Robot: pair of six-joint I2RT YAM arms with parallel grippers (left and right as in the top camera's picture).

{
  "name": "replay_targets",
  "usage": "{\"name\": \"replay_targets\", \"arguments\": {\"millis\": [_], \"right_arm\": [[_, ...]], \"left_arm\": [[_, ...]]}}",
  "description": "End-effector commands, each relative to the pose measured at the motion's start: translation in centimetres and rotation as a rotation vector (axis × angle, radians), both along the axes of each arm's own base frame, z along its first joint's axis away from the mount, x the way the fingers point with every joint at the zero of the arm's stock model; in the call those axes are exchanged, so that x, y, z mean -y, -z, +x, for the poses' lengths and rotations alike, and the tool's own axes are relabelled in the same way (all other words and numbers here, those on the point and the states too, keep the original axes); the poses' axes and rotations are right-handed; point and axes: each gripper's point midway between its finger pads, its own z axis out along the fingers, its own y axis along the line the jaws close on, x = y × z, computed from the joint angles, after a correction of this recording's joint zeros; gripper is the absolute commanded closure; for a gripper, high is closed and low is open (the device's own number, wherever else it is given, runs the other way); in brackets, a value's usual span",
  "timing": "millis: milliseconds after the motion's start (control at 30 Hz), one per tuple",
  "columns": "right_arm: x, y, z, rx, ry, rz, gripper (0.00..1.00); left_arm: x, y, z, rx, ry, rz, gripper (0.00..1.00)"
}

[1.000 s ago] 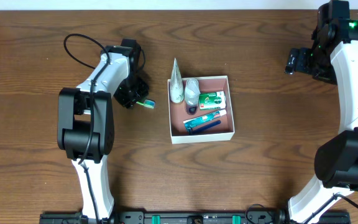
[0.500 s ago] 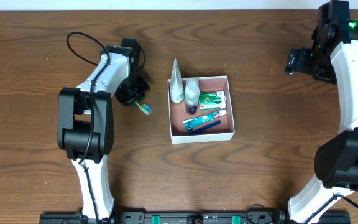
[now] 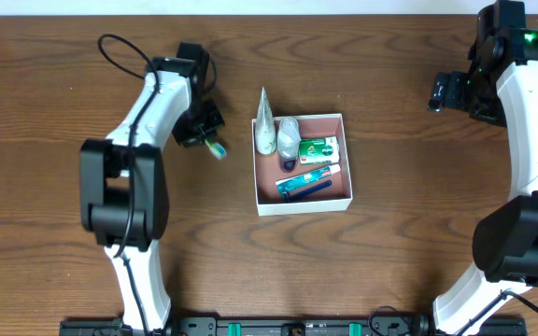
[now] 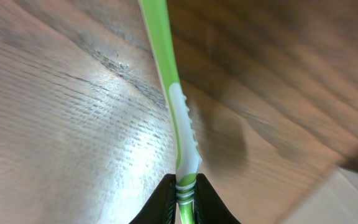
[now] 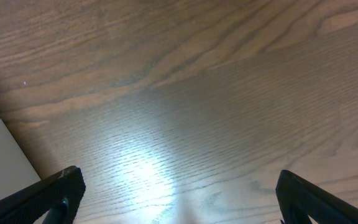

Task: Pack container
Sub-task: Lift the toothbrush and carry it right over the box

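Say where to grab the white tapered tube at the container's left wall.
Probably its narrow end, from above: that end of the tapered tube pokes past the container's far wall, free on both sides, while its wide body lies beside a rounded item.

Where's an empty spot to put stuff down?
The brown wooden table is bare between the white-walled square container and the right arm, and in front of the container. Crowded: the container's left half, and beside it, where the left gripper holds a green toothbrush.
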Motion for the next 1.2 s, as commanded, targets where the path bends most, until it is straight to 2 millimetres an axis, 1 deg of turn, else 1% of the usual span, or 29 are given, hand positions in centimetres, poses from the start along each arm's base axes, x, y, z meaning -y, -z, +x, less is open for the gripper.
{"name": "replay_targets", "arguments": {"millis": [0, 133, 267, 367, 467, 533, 600, 700, 800, 933, 1000, 1067, 1167], "right_arm": [[0.0, -1.0, 0.1, 0.026, -0.012, -0.011, 0.01], [0.0, -1.0, 0.1, 0.027, -0.012, -0.011, 0.01], [0.0, -1.0, 0.1, 0.027, -0.012, -0.011, 0.01], [0.0, -1.0, 0.1, 0.027, -0.012, -0.011, 0.01], [0.0, -1.0, 0.1, 0.026, -0.012, -0.011, 0.01], [0.0, -1.0, 0.1, 0.027, -0.012, -0.011, 0.01], [0.0, -1.0, 0.1, 0.026, -0.012, -0.011, 0.01], [0.0, -1.0, 0.1, 0.026, -0.012, -0.011, 0.01], [0.0, -1.0, 0.1, 0.027, -0.012, -0.011, 0.01], [0.0, -1.0, 0.1, 0.027, -0.012, -0.011, 0.01], [0.0, -1.0, 0.1, 0.027, -0.012, -0.011, 0.01], [0.0, -1.0, 0.1, 0.027, -0.012, -0.011, 0.01], [0.0, -1.0, 0.1, 0.027, -0.012, -0.011, 0.01]], "left_arm": [[0.1, -6.2, 1.4, 0.168, 0.093, -0.008, 0.89], [0.1, -10.4, 1.3, 0.277, 0.153, -0.010, 0.88], [0.0, -14.8, 0.8, 0.387, 0.179, -0.012, 0.89], [-0.1, -17.6, 0.2, 0.459, 0.197, -0.011, 0.89], [0.0, -19.8, -0.6, 0.517, 0.207, -0.014, 0.89], [0.4, -21.4, -1.2, 0.556, 0.232, -0.015, 0.89], [1.2, -22.8, -2.0, 0.596, 0.286, -0.014, 0.89], [3.3, -24.9, -3.6, 0.659, 0.408, -0.014, 0.89], [6.0, -26.6, -5.8, 0.711, 0.569, -0.014, 0.89], [9.6, -27.8, -9.3, 0.745, 0.792, -0.023, 0.89], [11.0, -27.9, -11.3, 0.738, 0.892, -0.032, 0.89], [12.0, -27.5, -12.9, 0.714, 0.968, -0.044, 0.89], [13.6, -26.8, -15.6, 0.661, 1.099, -0.116, 0.89]]}}
